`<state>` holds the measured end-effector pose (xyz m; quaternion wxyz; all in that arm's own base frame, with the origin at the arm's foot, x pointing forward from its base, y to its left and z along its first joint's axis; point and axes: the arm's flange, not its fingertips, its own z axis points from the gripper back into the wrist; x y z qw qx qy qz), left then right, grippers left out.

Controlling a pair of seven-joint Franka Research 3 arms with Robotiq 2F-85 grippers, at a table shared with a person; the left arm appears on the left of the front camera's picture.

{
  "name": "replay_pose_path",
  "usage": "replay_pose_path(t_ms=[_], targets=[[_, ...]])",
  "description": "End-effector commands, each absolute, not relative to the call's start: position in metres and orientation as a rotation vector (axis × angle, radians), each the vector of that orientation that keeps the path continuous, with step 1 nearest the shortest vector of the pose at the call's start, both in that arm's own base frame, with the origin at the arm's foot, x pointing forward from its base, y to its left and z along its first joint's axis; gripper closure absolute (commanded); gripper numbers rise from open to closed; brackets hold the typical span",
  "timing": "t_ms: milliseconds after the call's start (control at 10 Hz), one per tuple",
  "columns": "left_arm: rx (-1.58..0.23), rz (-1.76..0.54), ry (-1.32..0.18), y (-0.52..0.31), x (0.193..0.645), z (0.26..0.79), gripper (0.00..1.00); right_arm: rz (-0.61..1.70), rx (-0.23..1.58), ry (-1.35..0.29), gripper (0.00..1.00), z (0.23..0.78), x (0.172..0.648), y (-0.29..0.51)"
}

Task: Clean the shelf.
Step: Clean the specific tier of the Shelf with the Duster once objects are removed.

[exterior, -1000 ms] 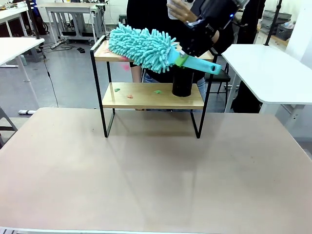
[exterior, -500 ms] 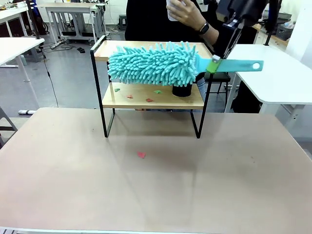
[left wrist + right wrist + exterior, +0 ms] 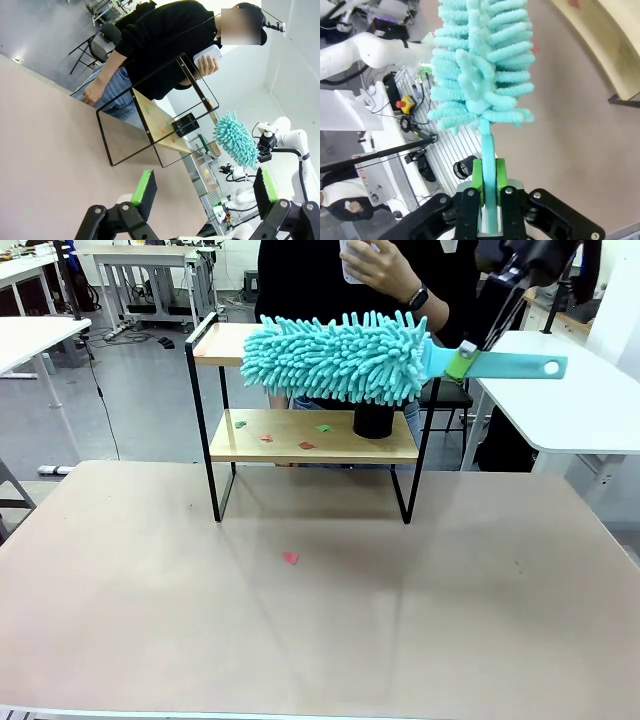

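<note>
Front view: the shelf (image 3: 345,445) stands toward the far side of the tan table (image 3: 300,640), set well back from the near edge. That leaves a broad bare stretch in front, with one red scrap (image 3: 290,558) on it. A person (image 3: 310,275) stands close behind. More scraps (image 3: 305,445) and a black cup (image 3: 373,420) sit on the lower board. The duster (image 3: 340,358) hangs level across the front of the upper board, between the frame's posts, and its handle pokes out past the right post. The right gripper (image 3: 468,358) reaches down from the upper right, clamped on that handle. The left gripper (image 3: 205,187) hangs well away from the shelf, jaws wide apart and holding nothing.
</note>
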<state>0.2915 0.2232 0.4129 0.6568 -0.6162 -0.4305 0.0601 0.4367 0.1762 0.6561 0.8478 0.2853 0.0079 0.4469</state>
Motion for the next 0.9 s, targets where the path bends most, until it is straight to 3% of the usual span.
replay_pose_path(t_ms=[0, 300, 800], targets=[[-1.395, 0.113, -0.987, 0.217, 0.287, 0.412, 0.0, 0.834, 0.724, -0.007, 1.0, 0.665, 0.404, 0.135], [-1.395, 0.113, -0.987, 0.217, 0.287, 0.412, 0.0, 0.512, 1.004, 0.041, 1.0, 0.673, 0.363, 0.006], [-1.395, 0.113, -0.987, 0.217, 0.287, 0.412, 0.0, 0.29, 1.274, 0.023, 1.0, 0.606, 0.33, -0.132]])
